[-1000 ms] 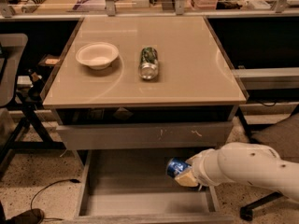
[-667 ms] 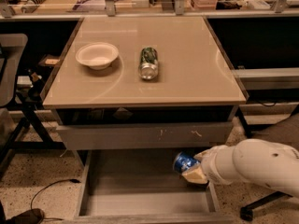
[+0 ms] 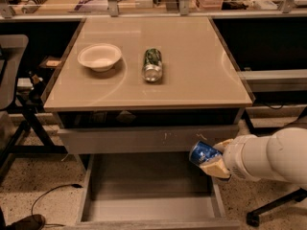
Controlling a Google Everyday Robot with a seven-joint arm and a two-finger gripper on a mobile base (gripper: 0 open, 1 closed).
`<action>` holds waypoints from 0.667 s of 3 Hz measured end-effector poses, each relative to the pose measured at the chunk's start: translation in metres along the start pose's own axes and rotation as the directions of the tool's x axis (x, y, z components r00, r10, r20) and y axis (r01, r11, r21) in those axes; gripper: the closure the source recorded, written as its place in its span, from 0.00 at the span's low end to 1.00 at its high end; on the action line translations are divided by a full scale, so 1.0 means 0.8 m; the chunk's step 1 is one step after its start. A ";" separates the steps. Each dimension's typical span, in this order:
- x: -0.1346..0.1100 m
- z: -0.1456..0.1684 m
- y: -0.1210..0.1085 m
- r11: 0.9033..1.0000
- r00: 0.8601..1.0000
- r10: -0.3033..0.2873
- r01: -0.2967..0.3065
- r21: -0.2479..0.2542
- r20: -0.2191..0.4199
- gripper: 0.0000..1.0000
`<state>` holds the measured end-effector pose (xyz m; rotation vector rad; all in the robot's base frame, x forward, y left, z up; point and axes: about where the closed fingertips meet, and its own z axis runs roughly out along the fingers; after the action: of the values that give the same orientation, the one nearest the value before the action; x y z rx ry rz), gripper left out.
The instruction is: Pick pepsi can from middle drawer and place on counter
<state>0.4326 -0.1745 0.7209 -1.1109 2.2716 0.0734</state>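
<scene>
- Since the earlier view the hand (image 3: 212, 157) has risen and drawn rightward, lifting the pepsi can (image 3: 201, 152) off the middle drawer (image 3: 144, 188) floor.
- Its fingers clamp the tilted can, above the open drawer's right wall, near the scratched drawer front (image 3: 144, 139).
- On the surface (image 3: 201, 71) sit a white bowl (image 3: 100, 56) and a green-patterned can (image 3: 153, 65) lying on its side.

My jaws, just below the worktop's (image 3: 192, 75) front right corner, have matt tan pads clamped on the pepsi can (image 3: 204, 152), whose blue skin is glossy, metal by its look. My arm (image 3: 273, 157) has a smooth white shell. The beige worktop is glossy and smooth; on it sit a matt off-white bowl (image 3: 99, 56) and a can with a shiny silver end (image 3: 153, 65). Below it, the middle drawer (image 3: 144, 190) is matt grey.
</scene>
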 end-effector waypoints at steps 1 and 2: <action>-0.002 -0.002 -0.001 1.000 1.000 0.000 0.000 0.002 0.002 1.00; -0.021 -0.034 -0.016 0.999 0.999 -0.018 0.017 0.039 0.034 1.00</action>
<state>0.4365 -0.1791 0.7553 -1.1013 2.2229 0.0412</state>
